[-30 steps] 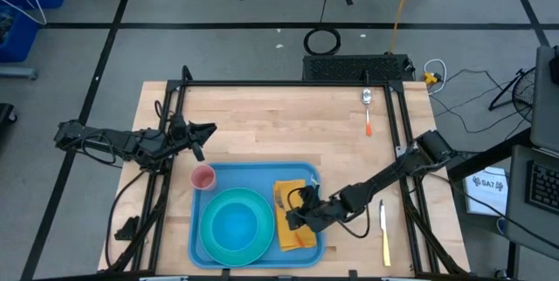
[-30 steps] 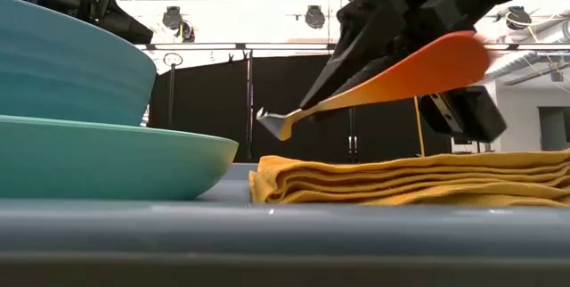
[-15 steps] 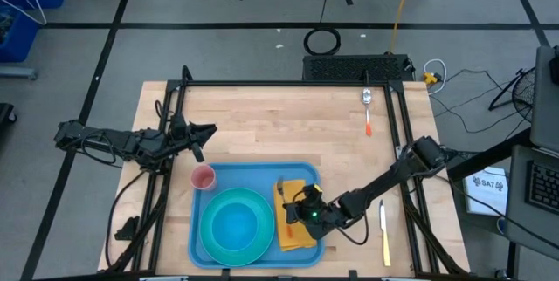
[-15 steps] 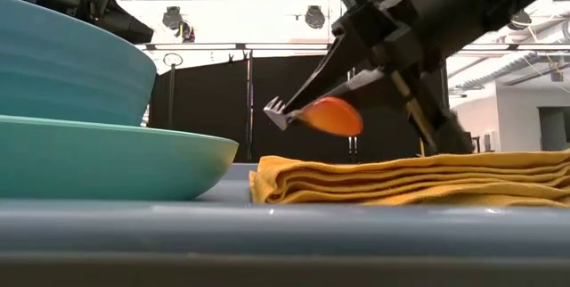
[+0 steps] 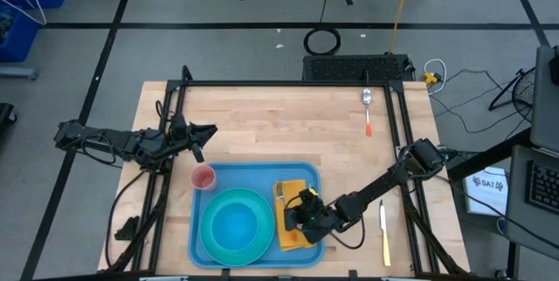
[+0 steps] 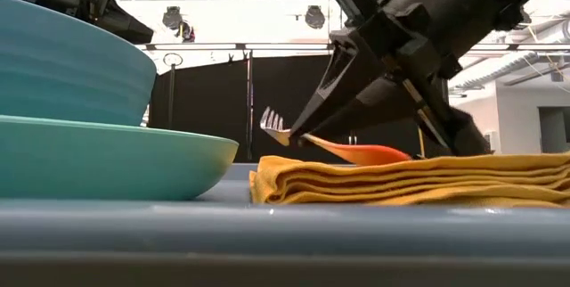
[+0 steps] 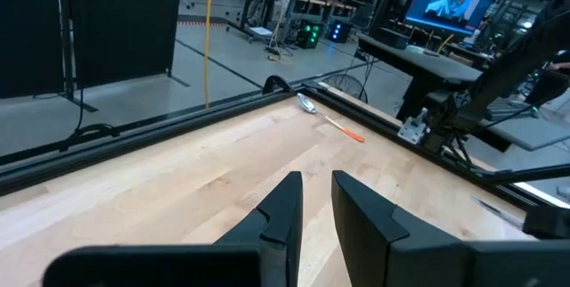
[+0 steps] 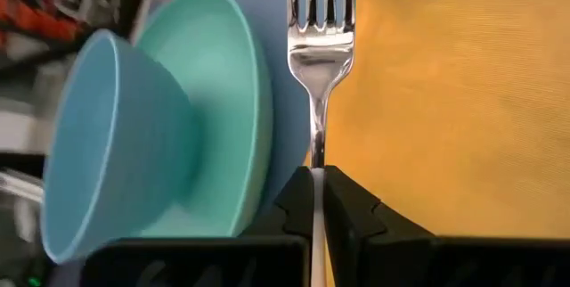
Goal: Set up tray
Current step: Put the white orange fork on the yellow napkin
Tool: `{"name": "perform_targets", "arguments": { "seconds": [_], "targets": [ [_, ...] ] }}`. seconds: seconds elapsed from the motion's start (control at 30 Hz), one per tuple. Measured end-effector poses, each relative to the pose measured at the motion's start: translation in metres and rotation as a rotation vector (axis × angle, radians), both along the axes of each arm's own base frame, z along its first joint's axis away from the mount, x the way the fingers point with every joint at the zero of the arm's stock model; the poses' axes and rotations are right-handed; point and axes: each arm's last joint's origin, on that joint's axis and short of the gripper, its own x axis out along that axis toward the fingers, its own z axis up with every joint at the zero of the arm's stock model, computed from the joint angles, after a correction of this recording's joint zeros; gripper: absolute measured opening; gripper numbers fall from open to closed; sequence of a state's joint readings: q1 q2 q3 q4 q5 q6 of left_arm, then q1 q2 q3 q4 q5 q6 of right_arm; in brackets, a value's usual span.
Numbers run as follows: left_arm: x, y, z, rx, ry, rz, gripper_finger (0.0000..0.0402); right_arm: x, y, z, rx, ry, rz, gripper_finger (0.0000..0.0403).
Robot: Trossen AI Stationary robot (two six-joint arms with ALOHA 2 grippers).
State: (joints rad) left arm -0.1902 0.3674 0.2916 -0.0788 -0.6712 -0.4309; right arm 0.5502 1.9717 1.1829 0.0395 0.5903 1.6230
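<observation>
- High view: the tray [image 5: 253,174] is seen at the near edge of the table [image 5: 288,124], around six o'clock from the table's middle, lying flat with its long axis running from nine to three o'clock.
- Already on the tray are a teal plate [image 5: 236,225] with a blue bowl [image 5: 234,226] on it, a pink cup [image 5: 203,177] at the tray's ten o'clock corner, and a folded yellow-orange napkin [image 5: 293,204] toward its three o'clock side.
- The fork [image 6: 338,147] is held by its handle in the closed right gripper [image 5: 304,215], low over the napkin; in the low view the orange handle appears to touch the cloth, while the tines are raised.
- Its long axis runs roughly twelve to six, tines toward twelve o'clock.
- The fork is judged nearly placed but not yet released.
- A knife [image 5: 383,231] lies on the table just beside the tray at three o'clock, and a spoon [image 5: 368,111] lies well apart at the far edge; both are judged still to be set.
- The left gripper [image 5: 203,132] hangs over the table at nine o'clock, apart from the tray, its fingers [image 7: 285,211] narrowly parted with nothing between them.
</observation>
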Motion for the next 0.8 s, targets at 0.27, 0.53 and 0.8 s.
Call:
{"name": "perform_targets", "arguments": {
  "seconds": [0.27, 0.53, 0.8],
  "targets": [
    [0.000, 0.000, 0.000, 0.000, 0.000, 0.000, 0.0067, 0.008, 0.003, 0.025, -0.138, 0.162, 0.064, 0.0001],
    [0.000, 0.000, 0.000, 0.000, 0.000, 0.000, 0.0067, 0.006, 0.002, 0.026, -0.128, 0.212, 0.058, 0.0001],
    [0.000, 0.000, 0.000, 0.000, -0.001, 0.000, 0.0067, 0.001, 0.002, 0.021, 0.007, 0.324, 0.093, 0.0001]
  ]
}}
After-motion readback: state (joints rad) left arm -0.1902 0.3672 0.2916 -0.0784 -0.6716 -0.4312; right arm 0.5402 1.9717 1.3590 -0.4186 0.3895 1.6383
